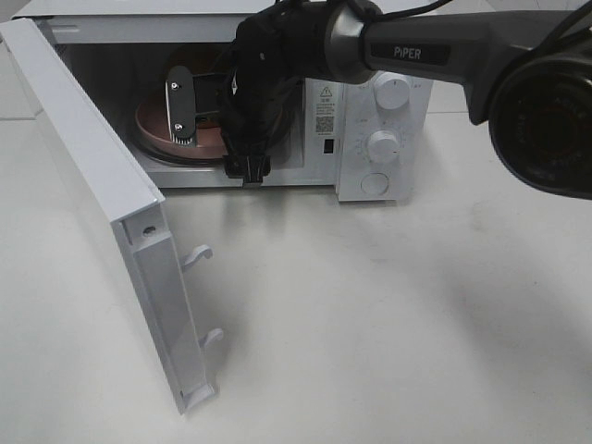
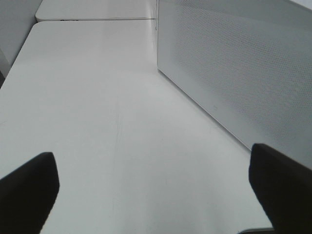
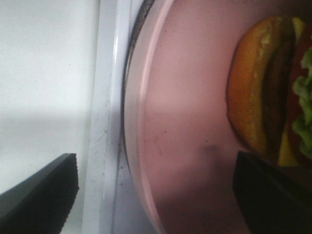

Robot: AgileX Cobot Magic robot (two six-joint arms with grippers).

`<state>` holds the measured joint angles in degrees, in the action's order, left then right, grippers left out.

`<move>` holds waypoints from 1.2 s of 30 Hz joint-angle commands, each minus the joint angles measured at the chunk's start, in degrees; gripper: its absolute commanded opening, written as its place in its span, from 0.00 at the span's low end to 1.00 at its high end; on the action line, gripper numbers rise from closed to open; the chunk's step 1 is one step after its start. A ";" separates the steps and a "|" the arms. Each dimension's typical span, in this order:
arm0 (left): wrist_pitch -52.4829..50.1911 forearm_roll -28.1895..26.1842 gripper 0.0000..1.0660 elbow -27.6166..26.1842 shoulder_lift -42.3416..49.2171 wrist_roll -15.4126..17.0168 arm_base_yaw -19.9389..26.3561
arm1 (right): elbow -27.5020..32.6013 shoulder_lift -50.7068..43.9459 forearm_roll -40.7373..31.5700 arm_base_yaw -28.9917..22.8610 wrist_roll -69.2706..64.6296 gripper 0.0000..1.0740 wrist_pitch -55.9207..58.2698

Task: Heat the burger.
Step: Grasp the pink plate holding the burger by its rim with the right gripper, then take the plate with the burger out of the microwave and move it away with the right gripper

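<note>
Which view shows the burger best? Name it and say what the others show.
The right wrist view: the burger fills one edge, with bun, patty, lettuce and cheese clear, resting on the pink plate. The exterior high view shows only the plate's rim inside the microwave; the arm hides the burger. The left wrist view shows none of it.

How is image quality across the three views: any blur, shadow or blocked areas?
Exterior high: sharp, evenly lit; the right arm blocks much of the microwave cavity, soft shadows on the table. Left wrist: flat, bright, low contrast. Right wrist: close and soft; burger and pink plate slightly blurred, a shadow band lies across the plate.
</note>
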<state>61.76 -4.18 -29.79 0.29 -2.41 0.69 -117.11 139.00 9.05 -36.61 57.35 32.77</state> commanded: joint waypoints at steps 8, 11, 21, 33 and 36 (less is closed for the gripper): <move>-0.52 0.11 0.92 0.17 0.46 0.34 0.17 | -0.80 2.46 -3.78 -0.06 3.15 0.63 -0.23; -0.52 0.11 0.92 0.17 0.46 0.34 0.17 | -1.95 2.46 -3.27 -0.06 3.78 0.38 -0.40; -0.52 0.11 0.92 0.17 0.46 0.34 0.17 | -2.46 2.46 -2.58 -0.06 4.35 0.00 -0.40; -0.52 0.11 0.92 0.17 0.46 0.34 0.17 | -2.41 2.23 -2.23 -0.23 4.87 0.00 0.11; -0.52 0.11 0.92 0.17 0.46 0.34 0.17 | -2.35 1.60 -1.66 -0.23 5.39 0.00 0.06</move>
<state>61.76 -4.13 -29.79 0.29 -2.41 0.69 -119.23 141.41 6.76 -37.01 62.62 32.83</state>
